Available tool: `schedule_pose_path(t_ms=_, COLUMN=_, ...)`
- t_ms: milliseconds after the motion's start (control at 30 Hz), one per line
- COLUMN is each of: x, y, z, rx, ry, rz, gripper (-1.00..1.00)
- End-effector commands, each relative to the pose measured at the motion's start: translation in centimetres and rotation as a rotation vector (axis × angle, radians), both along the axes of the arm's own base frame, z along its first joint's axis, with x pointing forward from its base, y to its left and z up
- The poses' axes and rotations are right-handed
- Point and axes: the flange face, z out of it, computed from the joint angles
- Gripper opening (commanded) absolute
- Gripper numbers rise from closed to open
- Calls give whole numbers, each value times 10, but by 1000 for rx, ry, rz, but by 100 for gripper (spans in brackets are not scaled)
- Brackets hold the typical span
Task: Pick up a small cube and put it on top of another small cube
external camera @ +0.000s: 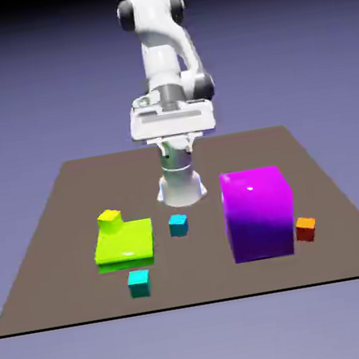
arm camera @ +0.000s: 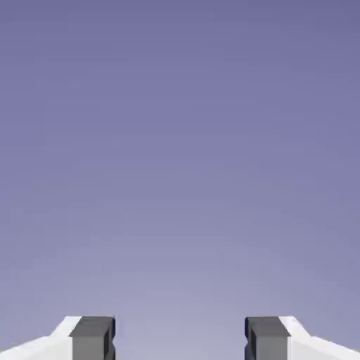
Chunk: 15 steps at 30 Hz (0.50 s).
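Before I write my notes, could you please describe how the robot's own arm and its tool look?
The arm is glossy white, with rounded segments and dark grey, round caps at the joints. The tool has a wide white body and two slim white fingers ending in small, blocky grey tips. No cable or marking can be made out.
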Motion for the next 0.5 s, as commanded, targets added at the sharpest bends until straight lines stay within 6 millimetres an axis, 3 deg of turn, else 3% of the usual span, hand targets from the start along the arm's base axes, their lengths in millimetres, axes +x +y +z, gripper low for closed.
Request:
schedule_pose_path(t_ms=0, x=6, y=-6, z=-10, rx=-7, ry=23, rz=-6, gripper=0)
schedule_pose_path(t_ms=233, x=36, y=-55, z=-84, rx=-30, ry=185, rz=-47, gripper=0)
schedule_pose_path(t_ms=467, x=45, y=-105, z=-169, rx=-11, ry=343, rz=-82, gripper=0)
